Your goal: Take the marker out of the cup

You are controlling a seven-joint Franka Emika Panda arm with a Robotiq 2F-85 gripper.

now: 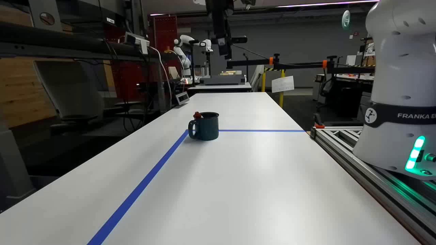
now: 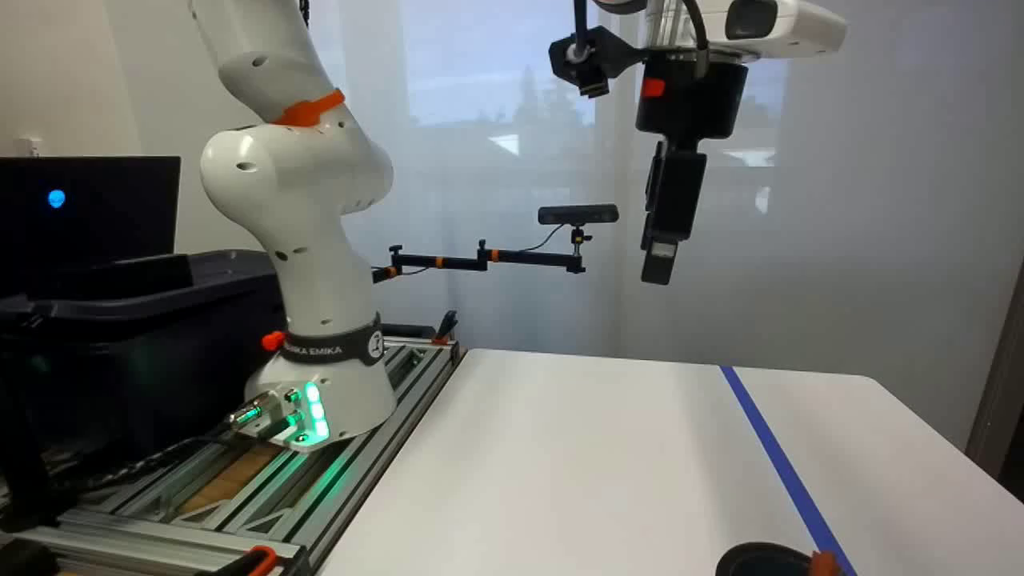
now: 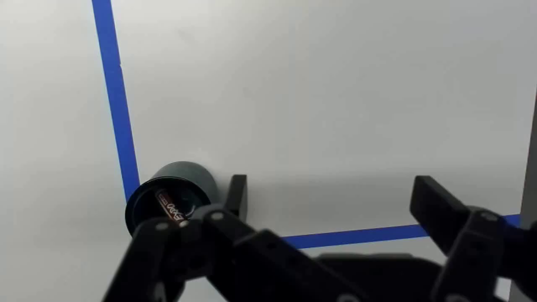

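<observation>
The dark teal cup (image 1: 209, 128) stands upright on the white table, with its handle on the left in that exterior view. Only its rim (image 2: 756, 552) shows in an exterior view, at the bottom edge. The reddish-brown marker (image 1: 197, 115) stands in the cup, its end poking above the rim; that end (image 2: 824, 565) also shows in an exterior view. In the wrist view the marker (image 3: 168, 204) leans inside the cup (image 3: 186, 171), its lower right part hidden behind a finger. My gripper (image 3: 329, 184) is open and empty, high above the table, with the cup beside its left finger.
Blue tape (image 1: 146, 180) runs along the white table (image 1: 245, 190) and across it behind the cup. A small grey device (image 1: 182, 98) sits on the table's far left edge. A camera on a black bar (image 2: 520, 258) reaches over the table's far end. The metal rail (image 1: 368, 177) borders the table.
</observation>
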